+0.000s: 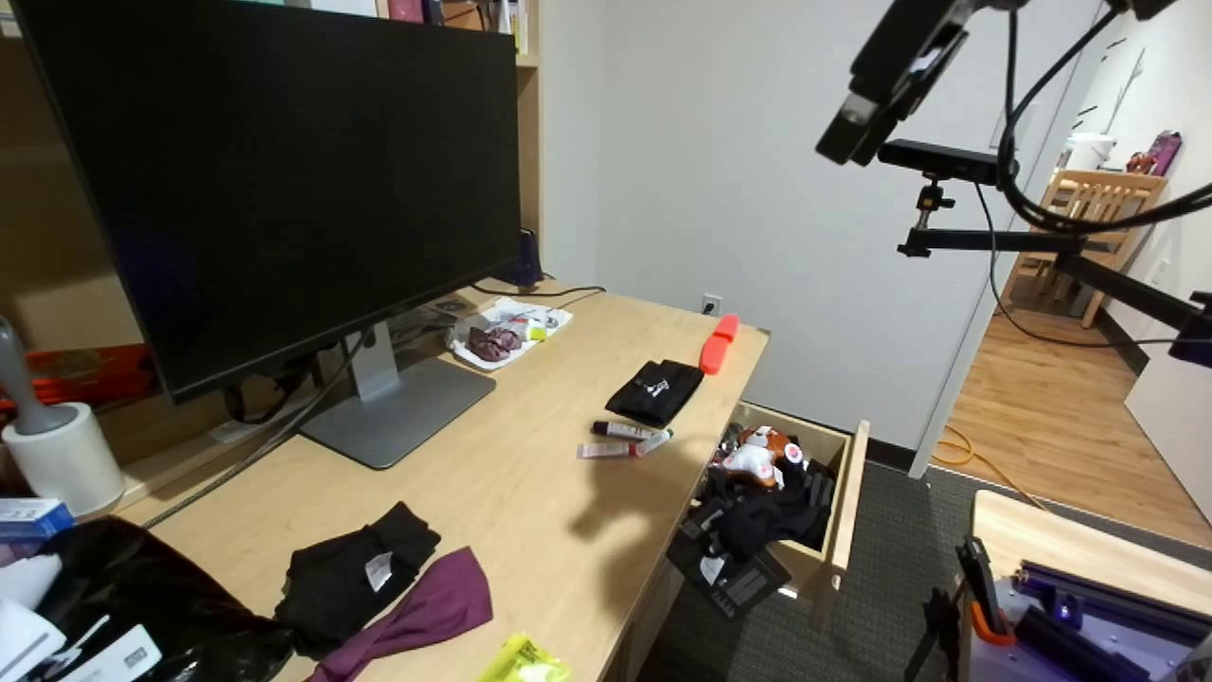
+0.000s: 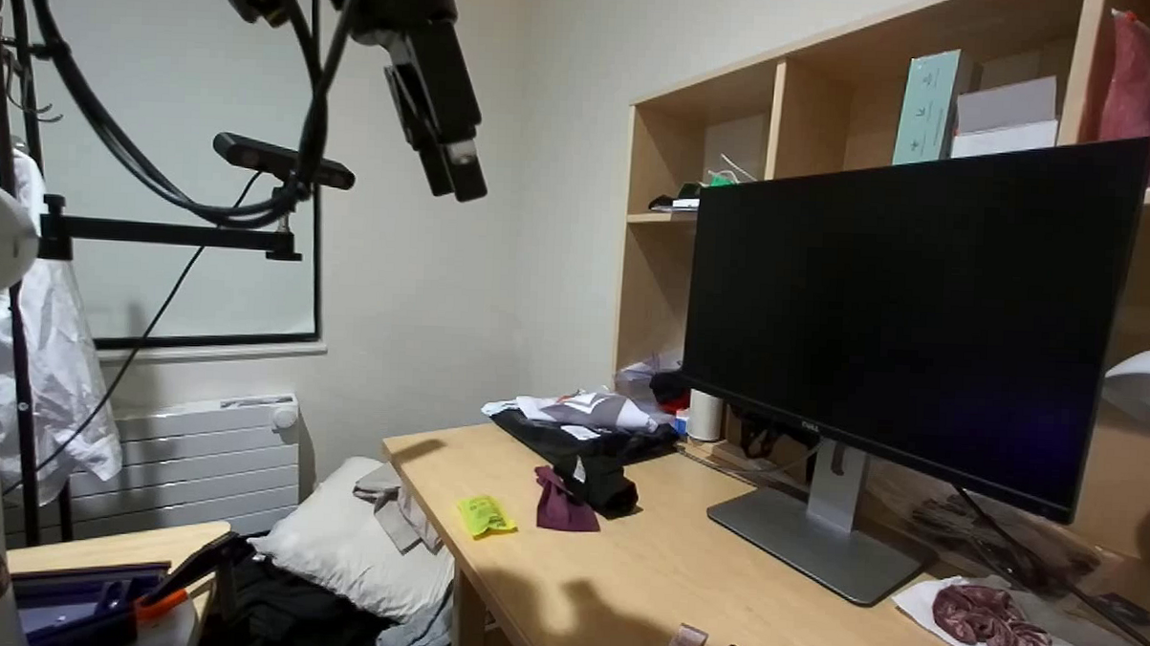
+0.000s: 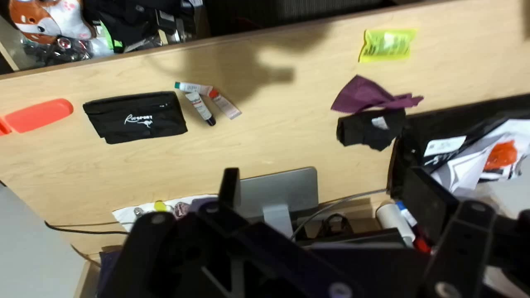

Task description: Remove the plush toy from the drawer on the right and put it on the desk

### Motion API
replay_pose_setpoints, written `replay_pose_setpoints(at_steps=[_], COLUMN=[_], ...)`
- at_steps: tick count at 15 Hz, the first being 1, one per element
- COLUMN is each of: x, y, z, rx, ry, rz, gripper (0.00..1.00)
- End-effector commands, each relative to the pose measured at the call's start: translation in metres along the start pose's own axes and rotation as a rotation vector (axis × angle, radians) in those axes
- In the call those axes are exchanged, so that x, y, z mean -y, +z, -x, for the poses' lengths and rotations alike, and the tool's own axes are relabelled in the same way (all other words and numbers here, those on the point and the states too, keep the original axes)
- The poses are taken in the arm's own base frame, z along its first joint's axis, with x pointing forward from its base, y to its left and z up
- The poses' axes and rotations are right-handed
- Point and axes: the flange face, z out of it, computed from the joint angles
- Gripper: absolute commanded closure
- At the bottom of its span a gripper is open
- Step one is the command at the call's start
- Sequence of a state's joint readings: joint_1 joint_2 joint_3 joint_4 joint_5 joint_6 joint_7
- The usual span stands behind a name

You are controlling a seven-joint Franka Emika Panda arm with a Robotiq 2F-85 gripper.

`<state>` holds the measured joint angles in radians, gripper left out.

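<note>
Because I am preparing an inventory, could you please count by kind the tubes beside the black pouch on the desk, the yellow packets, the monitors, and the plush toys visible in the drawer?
Teal-capped tube, black-capped tube, red-capped tube: 3
Yellow packet on the desk: 1
Monitor: 1
Plush toy visible in the drawer: 1
Total: 6

The wrist view's top edge crops plush toy (image 3: 51,21) and drawer (image 3: 8,53).
</note>
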<state>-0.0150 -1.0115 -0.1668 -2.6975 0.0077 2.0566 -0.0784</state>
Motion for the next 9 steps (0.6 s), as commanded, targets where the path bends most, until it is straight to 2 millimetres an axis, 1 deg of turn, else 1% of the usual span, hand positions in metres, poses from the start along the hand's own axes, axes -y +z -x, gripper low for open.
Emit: replay_pose_setpoints(at_steps=[1,3,5,6,9], x=[-0.018,-0.042,-0.071,-0.088,-0.141], y=[0.046,0.073,0.098,0.112,0.144], z=[-0.029,-0.036,-0.039,-0.041,-0.042], rx=[-0.08,-0.129,-0.164,-0.18,-0.205], ry=[0.179,0.263,0.349,0.391,0.522], rz=[0.045,0.091,0.142,0.168,0.245], gripper=[0.0,0.0,0.0,0.0,0.0])
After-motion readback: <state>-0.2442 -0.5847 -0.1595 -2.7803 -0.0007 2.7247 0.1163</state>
